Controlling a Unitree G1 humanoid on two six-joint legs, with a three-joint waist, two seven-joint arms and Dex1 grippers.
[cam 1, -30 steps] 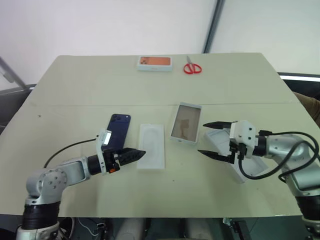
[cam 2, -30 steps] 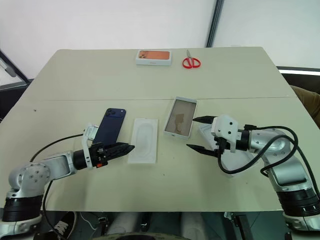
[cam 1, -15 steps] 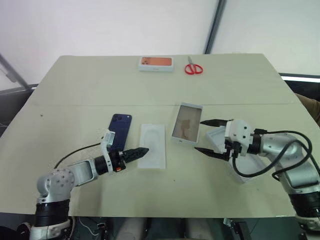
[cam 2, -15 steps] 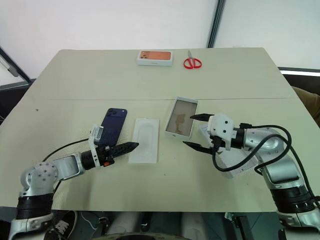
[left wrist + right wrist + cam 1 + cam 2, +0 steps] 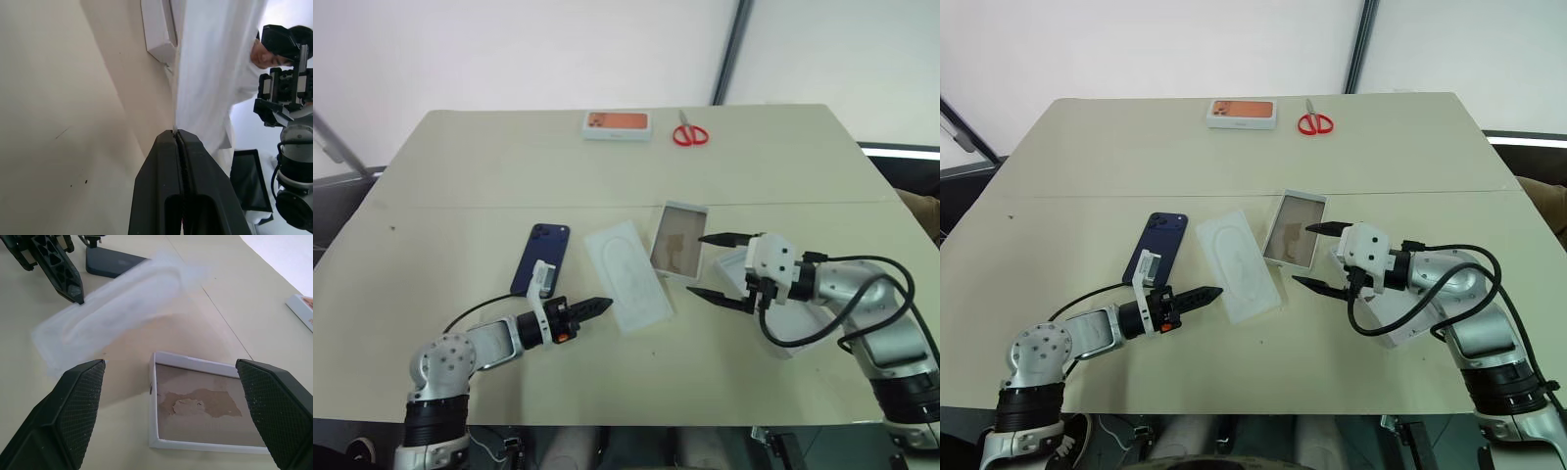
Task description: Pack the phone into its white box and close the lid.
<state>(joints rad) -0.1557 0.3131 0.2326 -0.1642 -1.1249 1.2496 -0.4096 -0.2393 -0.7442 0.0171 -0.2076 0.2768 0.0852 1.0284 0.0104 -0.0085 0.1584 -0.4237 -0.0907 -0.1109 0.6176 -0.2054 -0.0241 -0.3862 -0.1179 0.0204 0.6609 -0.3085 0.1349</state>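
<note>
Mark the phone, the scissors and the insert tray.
phone (image 5: 539,259): left eye view, middle of its dark blue back.
scissors (image 5: 689,134): left eye view, red handles.
insert tray (image 5: 1238,264): right eye view, centre of the flat white tray.

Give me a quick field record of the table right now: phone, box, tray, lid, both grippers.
phone: flat on the table, back up, not packed
white box: open, nothing inside it, right of the tray
insert tray: white, lying at an angle between phone and box
left gripper: shut, tips at the tray's near edge
right gripper: open, beside the box's near right corner
lid: on the table under the right arm, partly hidden
far edge: orange-topped box, red scissors
</note>
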